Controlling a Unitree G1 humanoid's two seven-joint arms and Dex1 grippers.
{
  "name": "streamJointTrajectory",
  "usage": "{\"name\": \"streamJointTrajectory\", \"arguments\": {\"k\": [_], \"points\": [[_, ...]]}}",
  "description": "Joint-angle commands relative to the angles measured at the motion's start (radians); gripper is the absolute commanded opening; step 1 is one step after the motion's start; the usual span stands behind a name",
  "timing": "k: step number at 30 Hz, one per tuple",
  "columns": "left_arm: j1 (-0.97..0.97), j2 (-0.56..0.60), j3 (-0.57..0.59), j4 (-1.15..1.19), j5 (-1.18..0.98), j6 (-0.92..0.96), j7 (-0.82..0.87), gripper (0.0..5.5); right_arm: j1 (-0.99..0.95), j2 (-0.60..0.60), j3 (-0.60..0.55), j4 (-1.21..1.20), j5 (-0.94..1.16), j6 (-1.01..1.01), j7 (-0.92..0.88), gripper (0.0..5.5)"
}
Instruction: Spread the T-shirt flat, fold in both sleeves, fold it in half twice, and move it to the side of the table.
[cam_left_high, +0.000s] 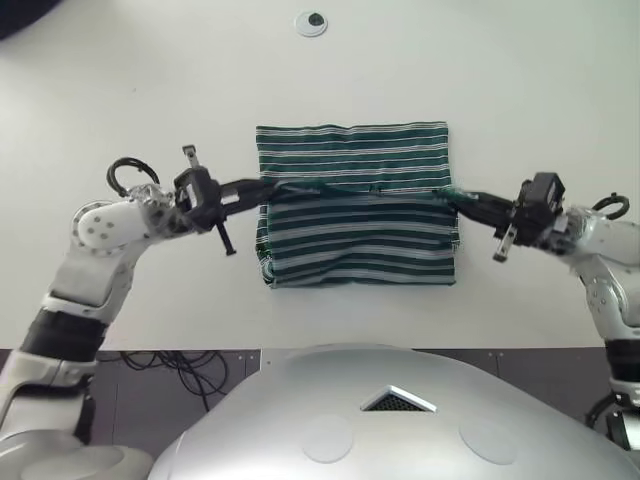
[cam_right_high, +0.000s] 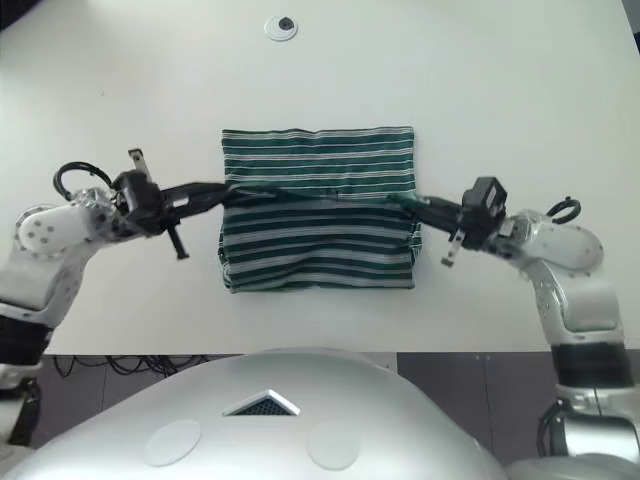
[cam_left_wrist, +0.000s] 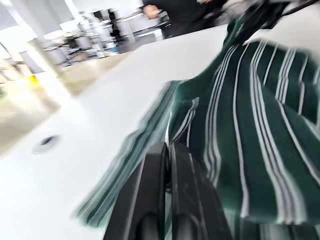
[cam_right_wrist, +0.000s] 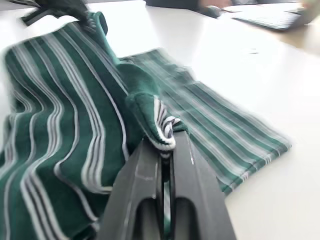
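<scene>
Green-and-white striped T-shirt (cam_left_high: 355, 232) lies folded into a rectangle at the centre of the white tabletop (cam_left_high: 520, 90). The left pincer (cam_left_high: 270, 187) is pinched tight on the cloth at its left edge, mid-height. The right pincer (cam_left_high: 452, 197) is clamped on bunched cloth at the right edge. A raised ridge runs between them.

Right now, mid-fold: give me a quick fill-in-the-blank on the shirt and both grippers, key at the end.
1. The T-shirt has white stripes on dark ____ cloth.
2. The left gripper is ____ on the T-shirt's left edge.
3. The right gripper pinches the T-shirt's ____ edge.
Missing words: green; shut; right.
</scene>
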Motion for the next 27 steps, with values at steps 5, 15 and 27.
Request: {"name": "streamJointTrajectory", "arguments": {"k": [5, 15, 27], "points": [[-0.235, -0.153, -0.058, 0.345, 0.457, -0.091, 0.238, 0.03, -0.288, 0.162, 0.088, 0.26, -0.246, -0.029, -0.157, 0.0], [-0.327, -0.222, -0.05, 0.504, 0.567, -0.139, 0.32, 0.32, -0.401, 0.224, 0.087, 0.456, -0.33, -0.051, -0.183, 0.34], [-0.256, -0.181, 0.038, 0.355, 0.445, -0.271, 0.298, 1.43, -0.348, 0.218, 0.04, 0.33, -0.316, -0.112, -0.205, 2.35]]}}
